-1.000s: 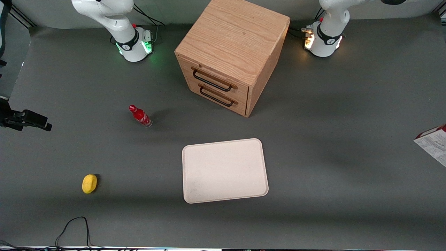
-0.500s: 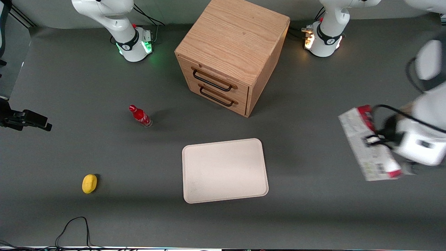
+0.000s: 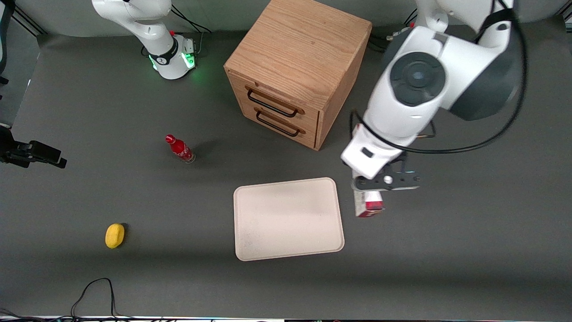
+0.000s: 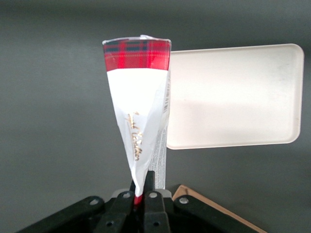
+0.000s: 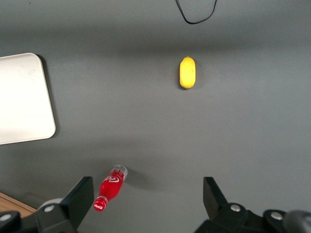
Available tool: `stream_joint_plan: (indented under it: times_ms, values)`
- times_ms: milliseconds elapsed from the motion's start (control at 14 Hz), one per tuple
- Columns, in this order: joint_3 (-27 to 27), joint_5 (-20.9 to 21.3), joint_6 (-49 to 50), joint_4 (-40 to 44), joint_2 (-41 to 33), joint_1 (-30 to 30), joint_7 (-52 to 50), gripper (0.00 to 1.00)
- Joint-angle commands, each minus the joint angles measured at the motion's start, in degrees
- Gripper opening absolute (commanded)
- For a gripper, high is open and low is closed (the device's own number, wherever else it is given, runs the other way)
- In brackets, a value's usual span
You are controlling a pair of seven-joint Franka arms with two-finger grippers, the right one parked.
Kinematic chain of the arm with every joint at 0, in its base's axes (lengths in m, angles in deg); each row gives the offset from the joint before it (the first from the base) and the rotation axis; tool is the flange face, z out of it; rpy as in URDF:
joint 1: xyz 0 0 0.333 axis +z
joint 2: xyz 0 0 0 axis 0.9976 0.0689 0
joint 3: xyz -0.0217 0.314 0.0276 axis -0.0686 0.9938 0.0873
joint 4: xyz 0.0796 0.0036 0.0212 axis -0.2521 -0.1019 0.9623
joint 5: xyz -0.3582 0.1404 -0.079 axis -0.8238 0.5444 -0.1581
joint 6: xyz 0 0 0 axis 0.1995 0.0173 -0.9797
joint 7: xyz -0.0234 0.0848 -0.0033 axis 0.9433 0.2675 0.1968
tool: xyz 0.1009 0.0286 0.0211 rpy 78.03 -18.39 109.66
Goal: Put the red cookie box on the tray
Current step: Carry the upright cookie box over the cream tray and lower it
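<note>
The red cookie box (image 4: 138, 107) hangs level from my gripper (image 4: 142, 187), which is shut on its upper edge. It shows a white face with a red tartan band at one end. In the front view only the box's red end (image 3: 368, 206) pokes out under the gripper (image 3: 371, 193) and the arm. The box is held above the table just beside the short edge of the cream tray (image 3: 288, 219) that faces the working arm's end. The tray (image 4: 233, 97) holds nothing.
A wooden drawer cabinet (image 3: 295, 71) stands farther from the front camera than the tray, and its corner (image 4: 214, 213) is close by the gripper. A small red bottle (image 3: 179, 149) and a yellow lemon-like object (image 3: 114, 235) lie toward the parked arm's end.
The arm swung in from the working arm's end of the table, carrying the box to the tray's edge. The box stayed level and turned with the gripper.
</note>
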Motion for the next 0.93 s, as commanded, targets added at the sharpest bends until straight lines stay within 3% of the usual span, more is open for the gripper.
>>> stream_joint_plan:
  times_ms: [0,643,857]
  values:
    - [1.04,0.17,-2.51,0.1,1.64,-0.59,-1.58,0.0]
    - [1.22,0.35,-18.42,-1.13,16.13,-0.5,-3.52,0.0]
    - [1.22,0.61,-24.21,-4.89,17.73,-0.67,-3.52,0.0]
